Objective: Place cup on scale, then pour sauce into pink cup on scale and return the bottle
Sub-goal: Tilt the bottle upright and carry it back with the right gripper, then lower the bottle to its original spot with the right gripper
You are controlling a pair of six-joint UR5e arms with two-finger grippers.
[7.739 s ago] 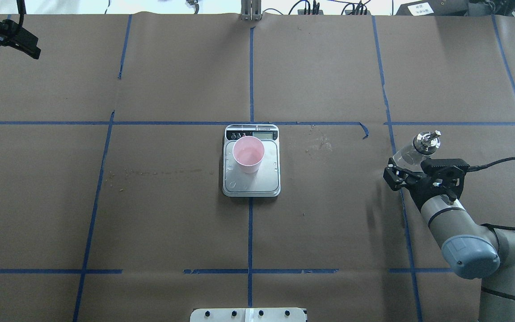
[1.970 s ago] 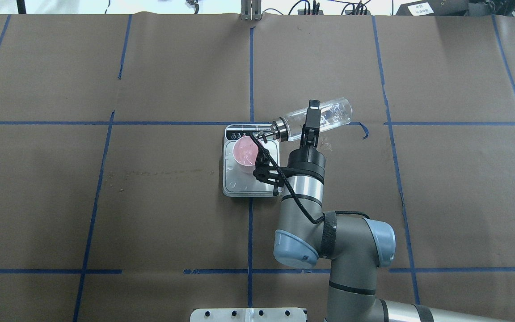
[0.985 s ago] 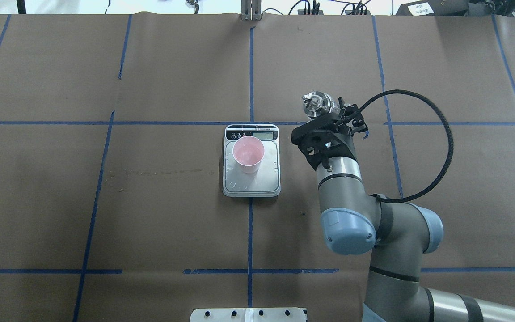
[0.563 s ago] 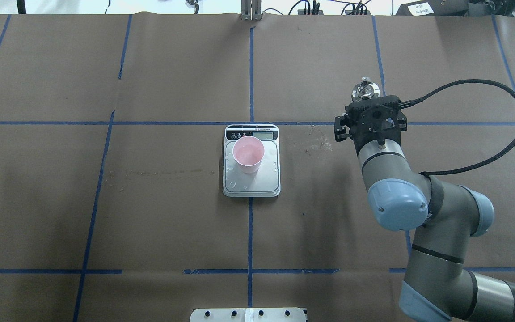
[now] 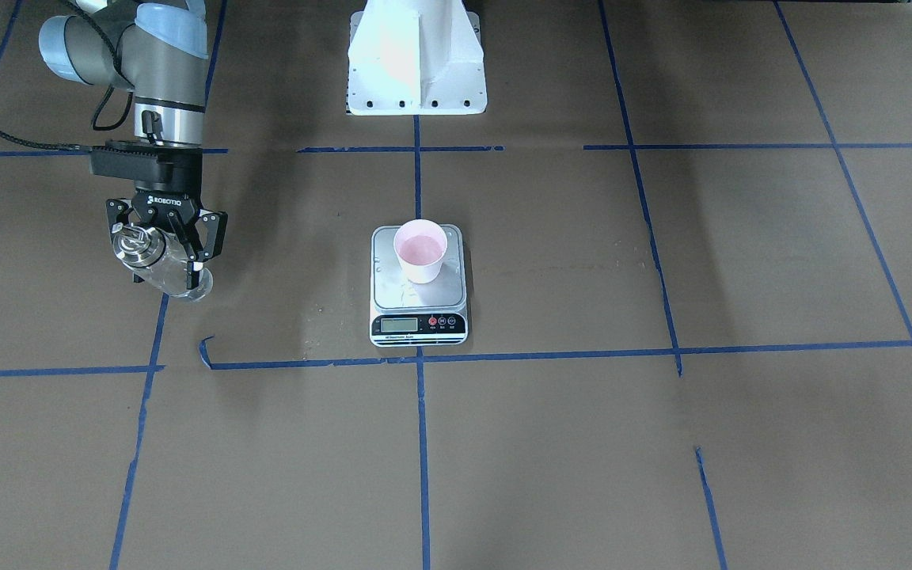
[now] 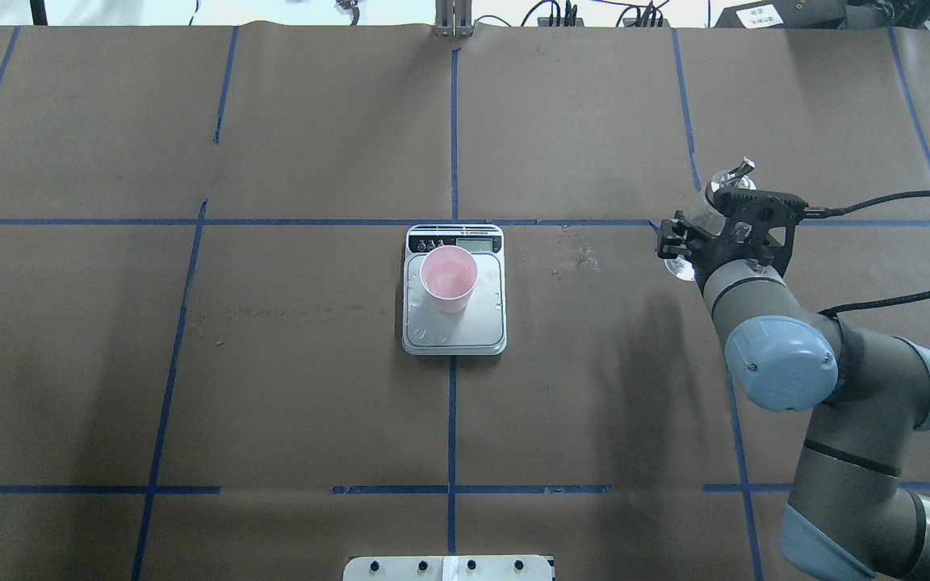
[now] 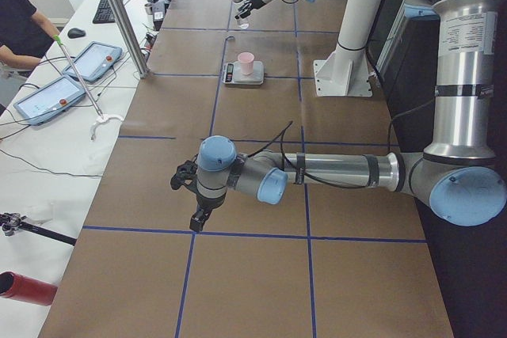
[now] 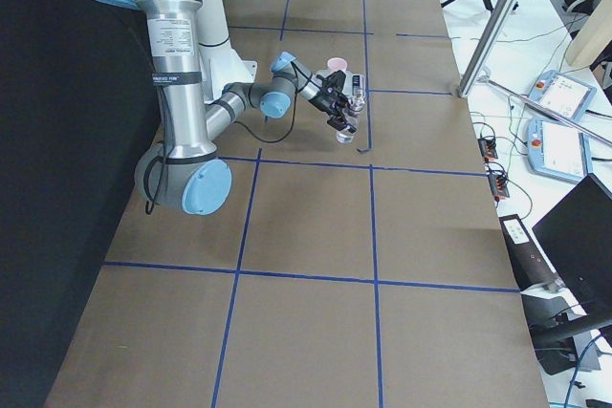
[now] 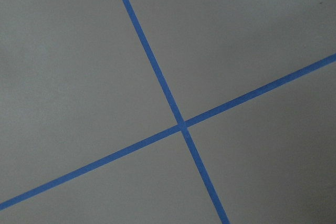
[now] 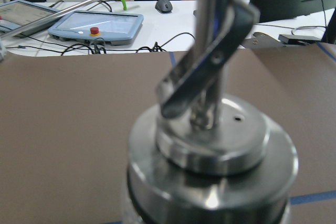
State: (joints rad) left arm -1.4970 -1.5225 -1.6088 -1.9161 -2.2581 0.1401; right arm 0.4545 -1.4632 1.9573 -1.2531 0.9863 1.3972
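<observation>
The pink cup (image 6: 449, 277) stands upright on the scale (image 6: 465, 331) at the table's middle; both also show in the front view, the cup (image 5: 420, 250) on the scale (image 5: 393, 297). My right gripper (image 6: 703, 236) is shut on the clear bottle (image 5: 161, 267) well to the scale's right. It holds the bottle tilted, low over the paper, with the metal spout (image 6: 738, 172) uppermost. The right wrist view is filled by the bottle's collar (image 10: 210, 161). My left gripper (image 7: 198, 218) hangs over the table's left end; I cannot tell whether it is open or shut. The liquid is too clear to make out.
Blue tape lines (image 6: 453, 420) divide the brown paper. Faint wet marks (image 6: 574, 258) lie between scale and bottle. The white robot base (image 5: 416, 55) stands on the near side of the scale. An operators' bench with tablets (image 7: 95, 61) and a metal pole (image 7: 119, 13) runs along the far edge.
My right arm has carried the bottle from over the cup away to the right, and in the last half second further right and a little toward the robot. The cup stays on the scale.
</observation>
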